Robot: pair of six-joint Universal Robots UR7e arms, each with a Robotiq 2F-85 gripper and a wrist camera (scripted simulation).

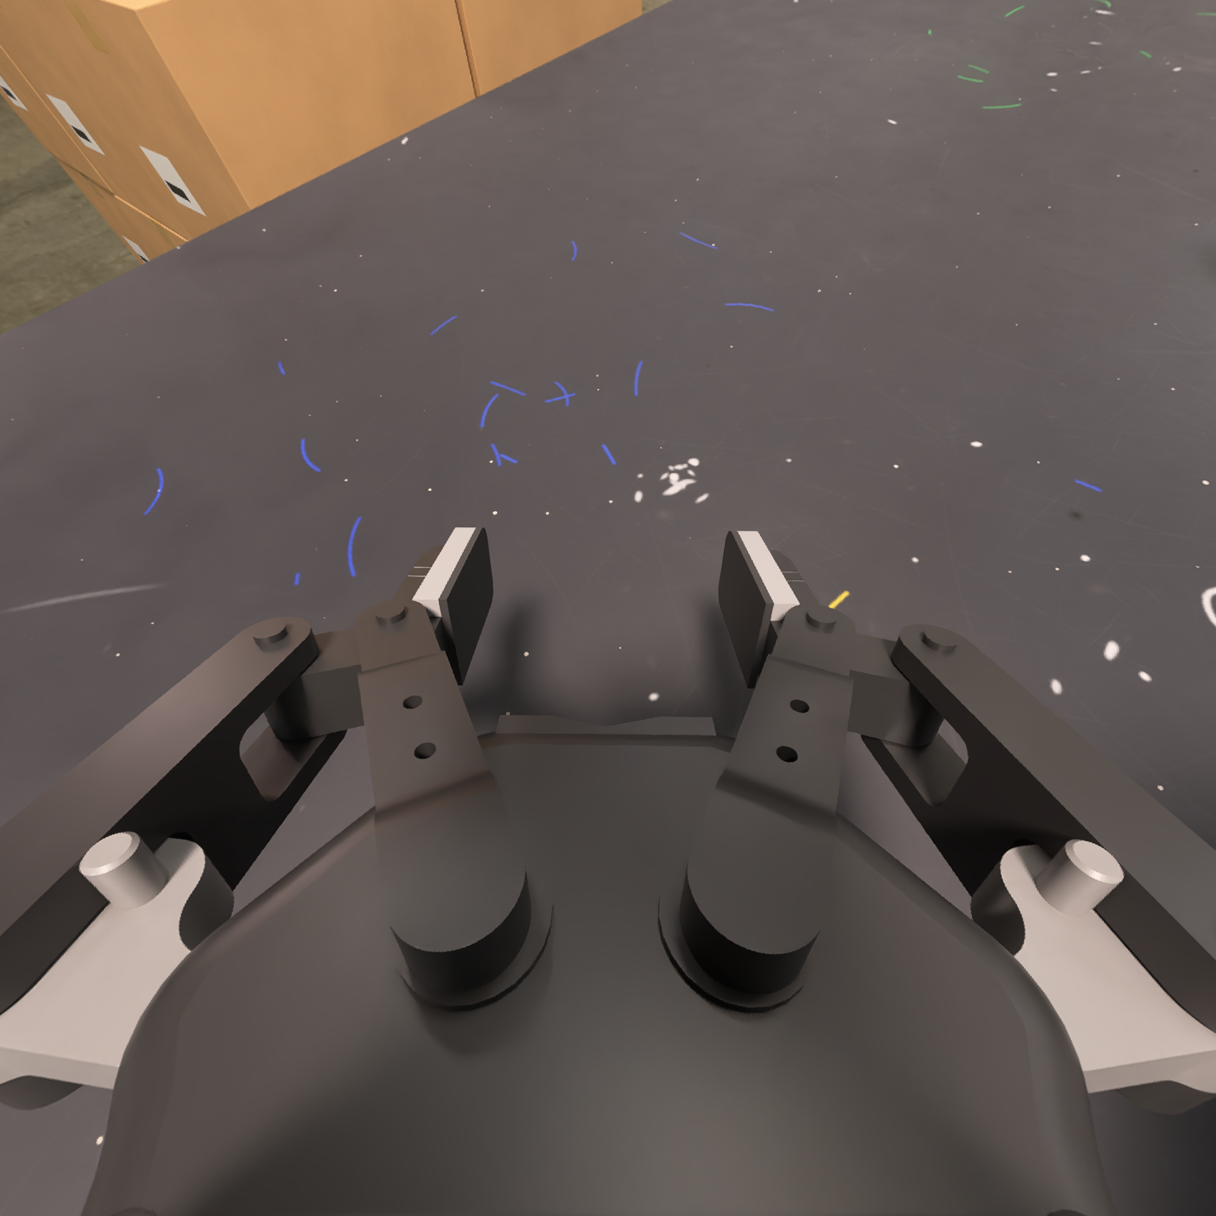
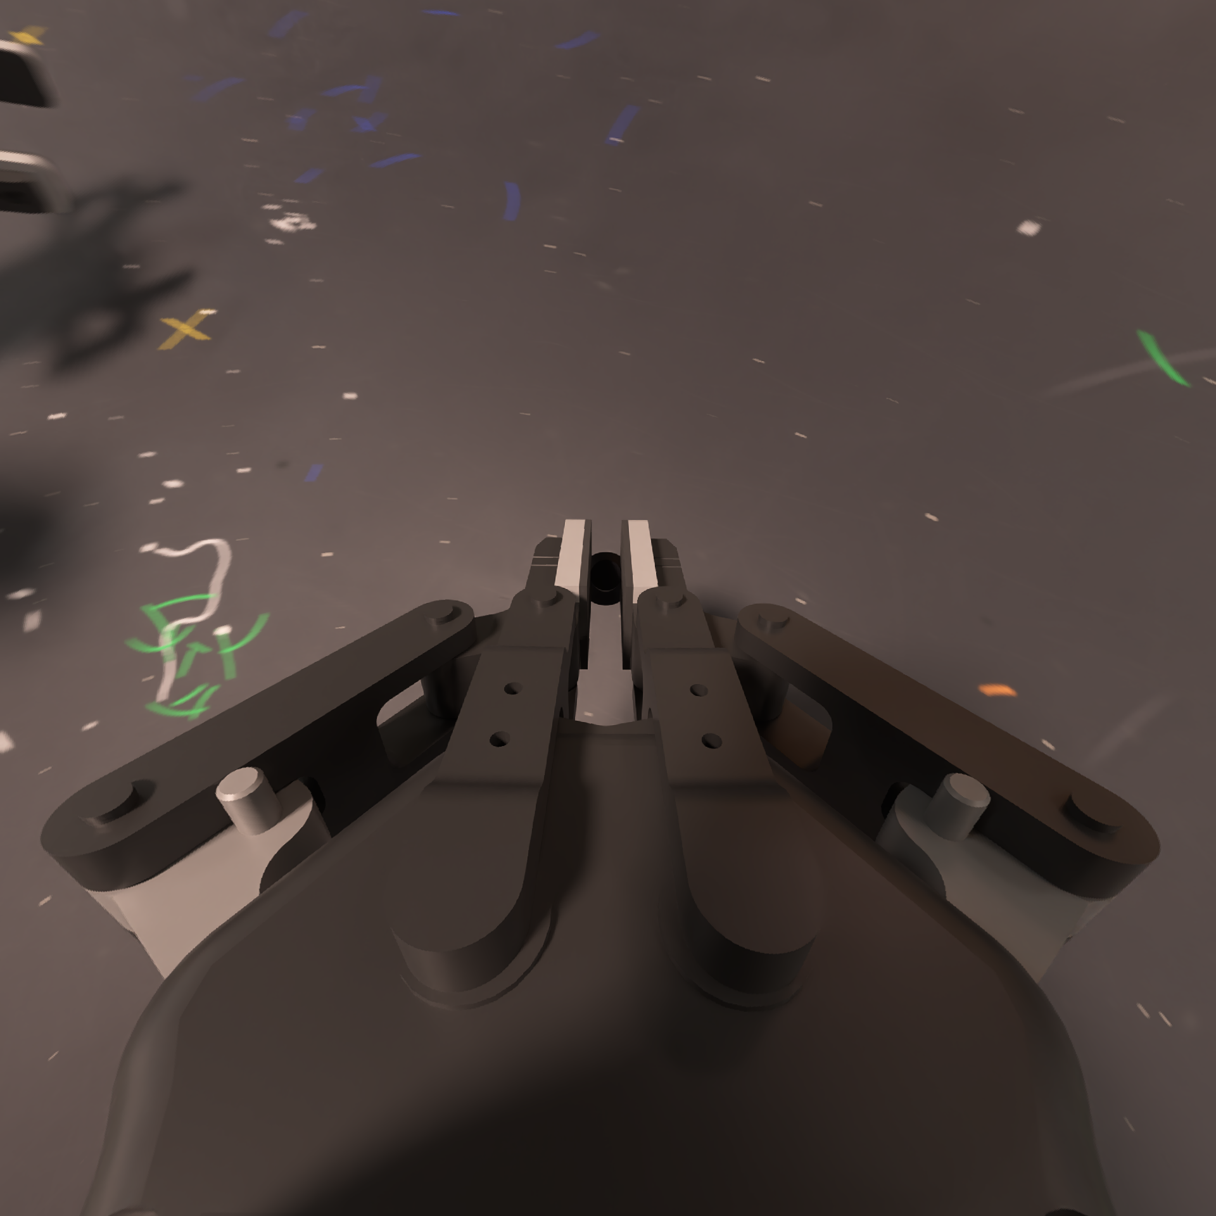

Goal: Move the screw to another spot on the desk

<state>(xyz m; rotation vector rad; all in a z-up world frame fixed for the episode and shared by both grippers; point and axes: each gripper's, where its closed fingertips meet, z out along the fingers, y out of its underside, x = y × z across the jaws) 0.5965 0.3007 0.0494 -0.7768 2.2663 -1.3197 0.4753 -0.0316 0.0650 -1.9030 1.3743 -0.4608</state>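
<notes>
In the right wrist view my right gripper (image 2: 606, 553) is shut on a small black screw (image 2: 605, 574), whose round dark head shows between the pads. It is held above the dark grey desk (image 2: 789, 296). The view is smeared by motion. In the left wrist view my left gripper (image 1: 605, 579) is open and empty, hovering low over the desk (image 1: 724, 230), with nothing between its fingers. The screw does not show in the left wrist view.
Cardboard boxes (image 1: 296, 85) stand past the desk's far left edge. The desk carries blue, green, yellow and white paint marks. The other gripper's parts (image 2: 23, 125) and their shadow show at the far left of the right wrist view.
</notes>
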